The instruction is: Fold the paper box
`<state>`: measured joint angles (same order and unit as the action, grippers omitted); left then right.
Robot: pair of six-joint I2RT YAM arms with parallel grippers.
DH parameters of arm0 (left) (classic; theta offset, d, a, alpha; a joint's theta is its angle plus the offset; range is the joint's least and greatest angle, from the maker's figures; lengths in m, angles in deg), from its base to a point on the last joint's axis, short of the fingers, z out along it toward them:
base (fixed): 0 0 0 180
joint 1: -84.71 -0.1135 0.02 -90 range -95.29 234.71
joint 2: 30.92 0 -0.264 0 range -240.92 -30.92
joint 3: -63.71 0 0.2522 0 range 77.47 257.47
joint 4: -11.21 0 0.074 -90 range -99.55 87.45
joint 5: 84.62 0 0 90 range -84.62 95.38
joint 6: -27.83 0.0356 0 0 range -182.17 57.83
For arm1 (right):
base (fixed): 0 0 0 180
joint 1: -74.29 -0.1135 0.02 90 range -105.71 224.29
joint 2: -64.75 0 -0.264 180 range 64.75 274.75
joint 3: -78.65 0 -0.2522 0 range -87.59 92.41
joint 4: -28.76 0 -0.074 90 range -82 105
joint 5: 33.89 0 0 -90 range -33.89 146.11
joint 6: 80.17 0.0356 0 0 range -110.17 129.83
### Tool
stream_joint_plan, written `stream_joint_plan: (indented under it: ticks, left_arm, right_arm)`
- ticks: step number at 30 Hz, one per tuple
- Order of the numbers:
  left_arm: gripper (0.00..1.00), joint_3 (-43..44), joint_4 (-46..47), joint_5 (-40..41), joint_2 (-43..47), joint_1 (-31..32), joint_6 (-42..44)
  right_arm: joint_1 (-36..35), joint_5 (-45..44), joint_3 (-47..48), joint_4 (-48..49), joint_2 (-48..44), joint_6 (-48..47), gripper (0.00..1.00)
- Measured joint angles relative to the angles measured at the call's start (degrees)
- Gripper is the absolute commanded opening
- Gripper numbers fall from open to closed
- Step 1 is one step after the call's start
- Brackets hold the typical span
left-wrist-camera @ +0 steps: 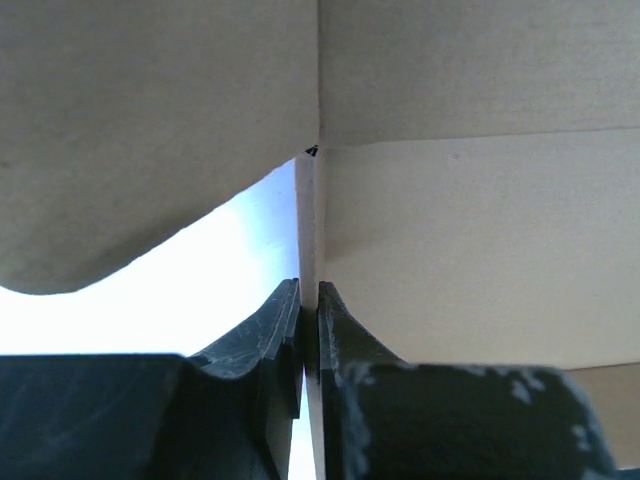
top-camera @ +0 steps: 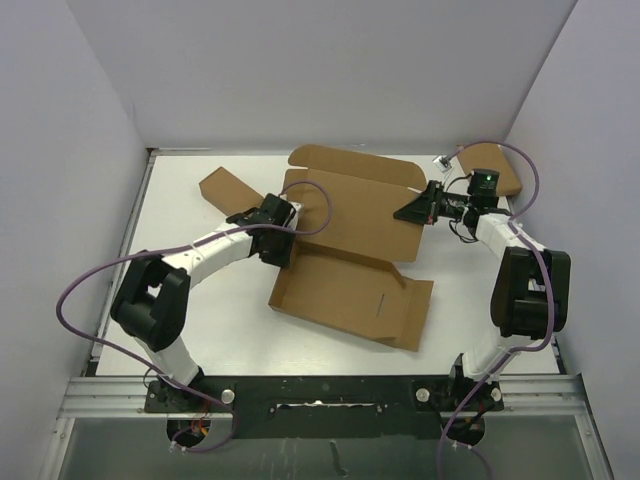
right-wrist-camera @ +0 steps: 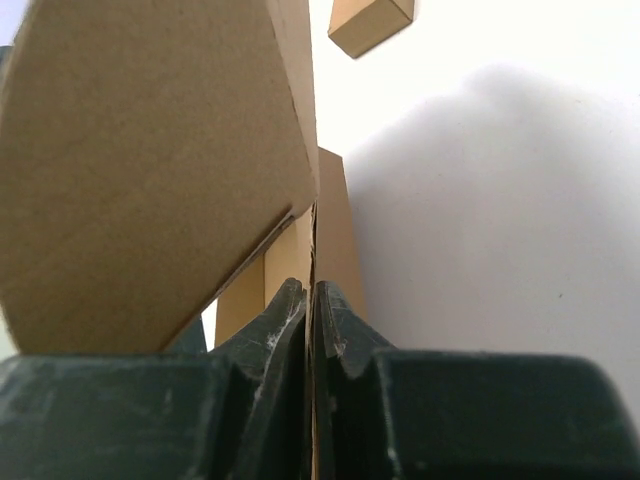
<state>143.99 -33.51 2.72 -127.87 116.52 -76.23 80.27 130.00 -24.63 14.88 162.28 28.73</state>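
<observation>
At centre of the overhead view, on the white worktop (top-camera: 240,320), lies one paper box (top-camera: 350,240), partly opened out. Near it are two smaller brown items: a cardboard piece (top-camera: 224,188) at upper left and a second cardboard piece (top-camera: 497,165) at upper right. Two hands counted: the left hand (top-camera: 290,215) is clenched on the box's left edge, thin cardboard pinched between its fingers (left-wrist-camera: 345,340), and the right hand (top-camera: 402,212) is likewise clenched on the box's right edge.
</observation>
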Motion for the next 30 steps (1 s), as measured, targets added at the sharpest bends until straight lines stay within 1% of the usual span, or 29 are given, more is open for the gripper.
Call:
stream_joint_plan:
  ticks: [2, 4, 11, 16, 19, 23, 26, 28, 30]
  left_arm:
    - [0.16, 0.63, -0.63, 1.25, -1.03, 0.85, -0.63]
    - [0.18, 0.72, -1.09, 2.1, -1.57, 1.53, -0.94]
    - [0.23, 0.72, -2.27, 3.96, -2.12, 2.93, -2.01]
    - [0.29, 0.72, -3.3, 4.63, -2.14, 2.99, -2.29]
    - [0.29, 0.72, -3.82, 5.2, -2.38, 3.06, -2.45]
    - [0.27, 0.72, -4.11, 5.73, -2.97, 3.26, -3.04]
    - [0.17, 0.63, -4.02, 6.21, -3.37, 3.37, -3.52]
    - [0.13, 0.59, -4.02, 6.69, -3.43, 3.39, -3.67]
    - [0.05, 0.59, -3.91, 7.06, -3.65, 3.41, -3.61]
  right_arm:
    - [0.0, -0.26, -0.02, 0.55, 0.0, 0.02, 0.0]
    - [0.0, -0.5, -0.09, 0.96, 0.0, 0.04, 0.0]
    - [0.0, -0.87, -0.2, 0.96, 0.0, 0.07, 0.0]
    - [0.0, -0.98, -0.2, 0.98, 0.0, 0.07, 0.0]
    - [0.0, -1.25, -0.2, 1.09, 0.0, 0.07, 0.0]
    - [0.04, -1.42, -0.2, 1.44, 0.0, 0.07, 0.0]
    - [0.04, -1.49, -0.2, 1.57, 0.02, 0.07, 0.0]
    - [0.04, -1.49, -0.2, 1.62, 0.07, 0.07, 0.0]
    - [0.04, -1.51, -0.2, 1.77, 0.2, 0.04, 0.0]
